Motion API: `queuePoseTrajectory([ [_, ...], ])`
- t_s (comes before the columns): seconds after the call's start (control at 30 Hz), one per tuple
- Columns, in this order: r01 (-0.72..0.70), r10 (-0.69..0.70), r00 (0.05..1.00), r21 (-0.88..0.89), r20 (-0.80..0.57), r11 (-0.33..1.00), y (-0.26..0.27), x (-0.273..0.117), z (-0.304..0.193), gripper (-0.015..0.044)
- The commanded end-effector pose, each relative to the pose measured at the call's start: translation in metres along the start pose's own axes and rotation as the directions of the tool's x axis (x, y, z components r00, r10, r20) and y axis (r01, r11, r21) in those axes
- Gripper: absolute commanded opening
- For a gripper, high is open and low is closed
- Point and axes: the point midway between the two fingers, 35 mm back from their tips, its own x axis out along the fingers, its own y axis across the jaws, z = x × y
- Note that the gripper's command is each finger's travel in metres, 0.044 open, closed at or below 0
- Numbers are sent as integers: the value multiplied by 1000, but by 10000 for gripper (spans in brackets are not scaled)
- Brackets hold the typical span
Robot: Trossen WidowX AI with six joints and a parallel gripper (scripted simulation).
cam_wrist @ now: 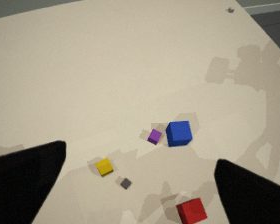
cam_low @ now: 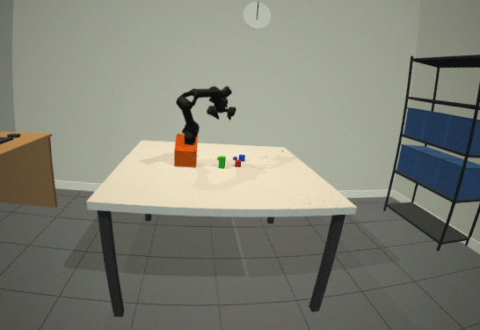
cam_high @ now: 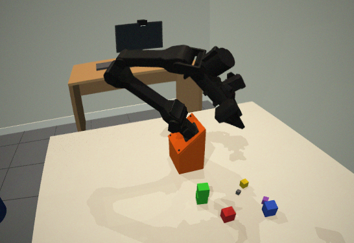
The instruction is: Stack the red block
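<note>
The red block (cam_high: 227, 214) (cam_low: 237, 164) (cam_wrist: 192, 211) lies on the table, at the bottom edge of the wrist view. The green tower (cam_high: 202, 194) (cam_low: 221, 162) is two green blocks, one on the other, standing upright between the red block and the orange base; the upper block looks slightly offset. The tower is outside the wrist view. My gripper (cam_low: 223, 118) (cam_wrist: 141, 159) is open and empty, high above the table. In the top view its fingers overlap one another.
A blue block (cam_high: 270, 208) (cam_low: 242, 157) (cam_wrist: 179, 133) lies beside a small purple block (cam_high: 265, 199) (cam_wrist: 154, 136). A yellow block (cam_high: 244, 183) (cam_wrist: 104, 167) and a tiny grey block (cam_high: 238, 192) (cam_wrist: 125, 183) lie nearer the orange base (cam_high: 191, 155) (cam_low: 185, 158).
</note>
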Motion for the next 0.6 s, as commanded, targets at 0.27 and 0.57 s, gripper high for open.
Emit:
queuePoseTrajectory([
  [0.27,52,-21,991,224,-136,973,-30,27,-12,440],
  [0.57,219,-34,937,508,-347,833,-72,67,-41,440],
])
